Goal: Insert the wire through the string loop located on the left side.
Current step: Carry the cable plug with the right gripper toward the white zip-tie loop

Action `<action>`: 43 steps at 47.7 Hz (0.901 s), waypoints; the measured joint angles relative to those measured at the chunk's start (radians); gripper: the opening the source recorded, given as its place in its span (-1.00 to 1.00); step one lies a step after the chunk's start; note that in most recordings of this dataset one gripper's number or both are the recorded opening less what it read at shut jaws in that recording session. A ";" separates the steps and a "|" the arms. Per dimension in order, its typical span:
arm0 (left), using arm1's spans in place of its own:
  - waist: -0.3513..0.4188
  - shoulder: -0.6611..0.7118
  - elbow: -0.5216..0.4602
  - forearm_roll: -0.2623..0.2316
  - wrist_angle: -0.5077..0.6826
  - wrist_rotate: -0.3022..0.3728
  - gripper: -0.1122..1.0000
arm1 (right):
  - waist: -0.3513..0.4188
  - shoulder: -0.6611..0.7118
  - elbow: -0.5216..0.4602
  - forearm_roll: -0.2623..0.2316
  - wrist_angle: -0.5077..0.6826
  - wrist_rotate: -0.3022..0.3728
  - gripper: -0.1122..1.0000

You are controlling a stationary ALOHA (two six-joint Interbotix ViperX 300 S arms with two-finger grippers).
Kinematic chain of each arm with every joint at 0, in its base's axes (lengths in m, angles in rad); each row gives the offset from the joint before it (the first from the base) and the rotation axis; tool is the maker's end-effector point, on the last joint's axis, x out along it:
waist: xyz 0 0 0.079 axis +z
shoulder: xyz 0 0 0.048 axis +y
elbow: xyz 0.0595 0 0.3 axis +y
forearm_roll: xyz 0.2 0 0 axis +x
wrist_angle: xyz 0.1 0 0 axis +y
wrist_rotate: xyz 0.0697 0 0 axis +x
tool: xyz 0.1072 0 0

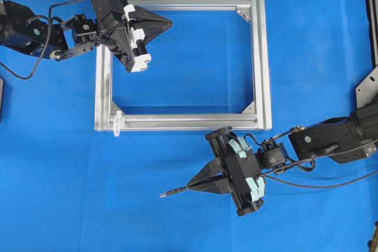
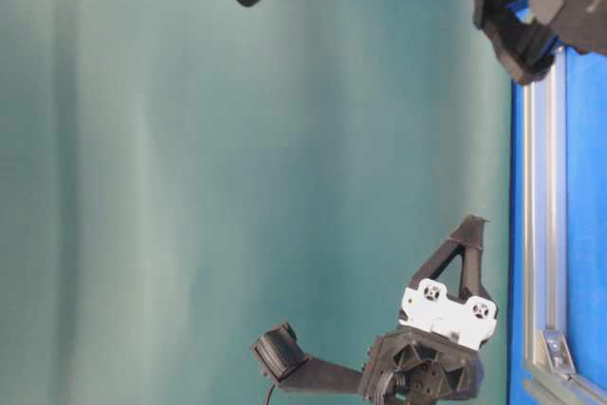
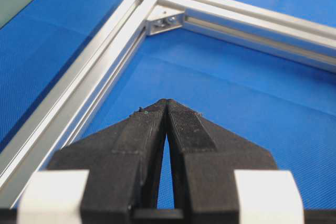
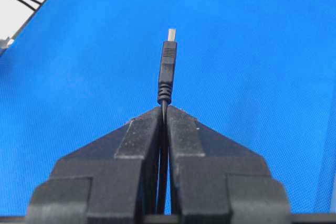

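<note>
**Wire pinched in the right tool, loop waiting at the frame's corner**

The right tool (image 4: 164,109), two matte black wedge-shaped fingers with a fine ribbed grain, is pressed together on the wire (image 4: 167,66), a thin black cable. Its small ribbed dark plug with a silvery tip stands just past the fingertips. In the overhead view the right tool (image 1: 190,186) hangs over bare cloth below the frame, the plug (image 1: 171,192) pointing left, and the rest of the cable trails off to the right.

The left tool (image 3: 166,103), of the same black wedge shape with white plastic blocks behind the fingers, is pressed together on nothing. It sits over the upper left corner of the rectangular frame of silver grooved aluminium bars (image 1: 264,57), pointing right along the top bar.

The string loop (image 1: 116,123), a tiny whitish translucent piece, stands at the frame's lower left corner, well apart from both tools. Small silver triangular brackets (image 3: 167,20) brace the inner corners.

The tabletop (image 1: 189,69) wears a blue, finely woven cloth.
</note>
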 measured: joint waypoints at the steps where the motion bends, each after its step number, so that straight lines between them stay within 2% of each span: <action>1: 0.002 0.000 0.000 0.000 0.002 0.000 -0.80 | 0.000 0.000 0.000 -0.002 0.000 0.000 -0.79; 35: 0.002 0.000 0.000 0.000 0.002 0.000 -0.80 | 0.000 0.000 0.000 -0.003 0.000 -0.002 -0.79; 43: 0.002 -0.002 0.000 0.000 0.002 0.002 -0.80 | -0.020 -0.002 0.012 -0.003 0.000 -0.003 -0.79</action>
